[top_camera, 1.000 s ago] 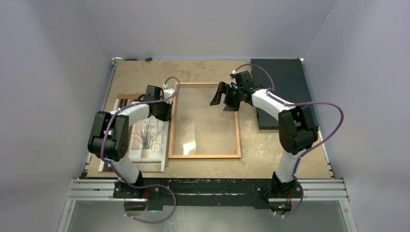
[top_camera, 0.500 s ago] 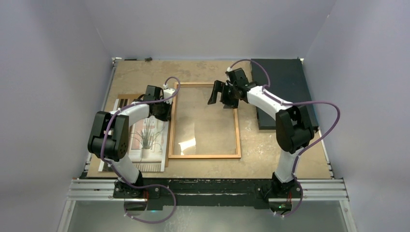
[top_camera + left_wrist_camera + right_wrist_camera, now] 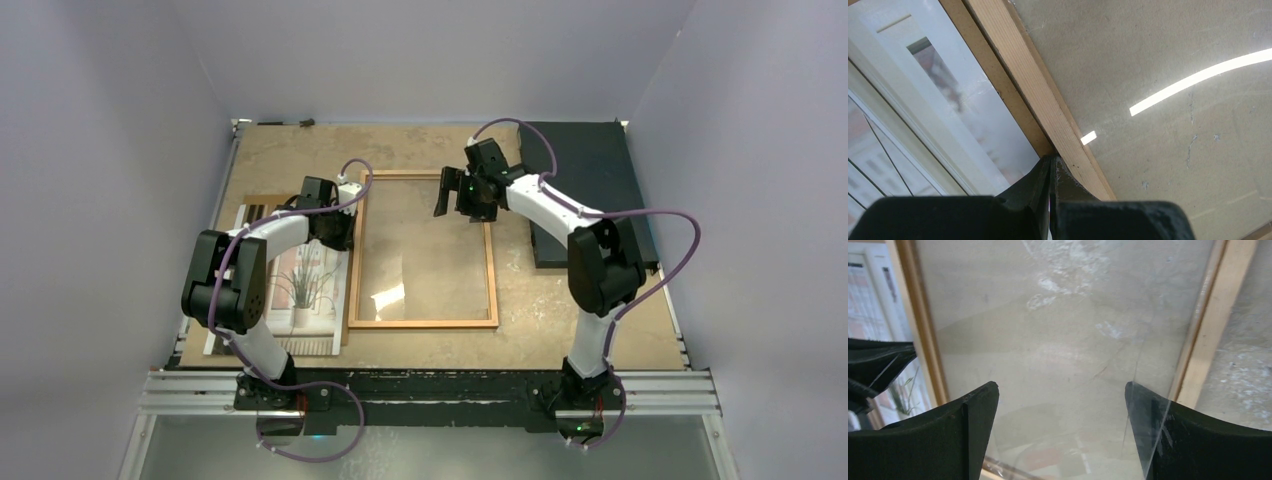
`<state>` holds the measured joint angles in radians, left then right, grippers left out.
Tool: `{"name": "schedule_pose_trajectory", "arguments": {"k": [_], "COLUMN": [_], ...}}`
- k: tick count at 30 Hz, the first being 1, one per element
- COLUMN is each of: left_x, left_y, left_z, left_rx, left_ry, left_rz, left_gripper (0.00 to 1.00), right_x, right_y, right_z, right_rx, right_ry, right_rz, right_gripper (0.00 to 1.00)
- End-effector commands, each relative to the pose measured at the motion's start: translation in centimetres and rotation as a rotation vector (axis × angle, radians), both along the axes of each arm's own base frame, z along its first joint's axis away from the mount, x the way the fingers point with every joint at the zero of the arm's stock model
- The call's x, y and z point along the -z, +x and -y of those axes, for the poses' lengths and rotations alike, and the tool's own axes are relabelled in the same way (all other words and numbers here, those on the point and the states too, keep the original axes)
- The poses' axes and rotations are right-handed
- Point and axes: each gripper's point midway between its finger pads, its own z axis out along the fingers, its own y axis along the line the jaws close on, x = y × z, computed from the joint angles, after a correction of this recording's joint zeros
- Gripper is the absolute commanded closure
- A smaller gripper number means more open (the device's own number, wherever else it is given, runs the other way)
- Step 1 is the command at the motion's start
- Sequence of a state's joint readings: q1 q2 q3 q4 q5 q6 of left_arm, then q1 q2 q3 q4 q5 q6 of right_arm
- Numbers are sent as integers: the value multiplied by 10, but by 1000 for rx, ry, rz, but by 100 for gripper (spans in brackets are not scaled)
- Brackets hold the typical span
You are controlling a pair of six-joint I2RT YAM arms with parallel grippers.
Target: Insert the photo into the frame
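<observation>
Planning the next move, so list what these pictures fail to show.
- Top view: the left arm covers part of the photo and the tips of the left gripper.
- Left wrist view: its shut jaws hide what lies under them beside the frame.
- Right wrist view: whether the open right gripper touches the glass is unclear.
- Top view: dark speck at the far table edge, too small to name.
</observation>
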<state>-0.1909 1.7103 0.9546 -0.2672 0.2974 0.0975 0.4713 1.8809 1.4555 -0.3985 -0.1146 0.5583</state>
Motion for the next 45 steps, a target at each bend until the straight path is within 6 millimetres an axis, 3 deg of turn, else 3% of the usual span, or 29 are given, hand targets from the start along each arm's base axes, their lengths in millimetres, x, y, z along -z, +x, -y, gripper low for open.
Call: {"name": "schedule_pose_trajectory", "arguments": {"k": [1,8,16,27,45], "left_x": [8,8,9,12,12], "left_y": [-19,-19,-19,-22,-22], "left_z": [6,6,5,5,5], "left_rx": [32,32,30,30,33], "left_ry": [-19,-19,-18,-18,-14], "left_rz": [-65,-65,-65,-75,-72], "left_gripper": [100,100,100,100,100], "right_x": [-4,-1,16,27,29], "right_y": [10,11,5,13,23], "right_z": [11,15,19,27,39], "right_rx": [14,18,13,34,62], "right_ry": [-88,-117,-142,-189,-249], "right_rz": [36,37,-5,13,40], "right_gripper": [1,1,1,1,1]}}
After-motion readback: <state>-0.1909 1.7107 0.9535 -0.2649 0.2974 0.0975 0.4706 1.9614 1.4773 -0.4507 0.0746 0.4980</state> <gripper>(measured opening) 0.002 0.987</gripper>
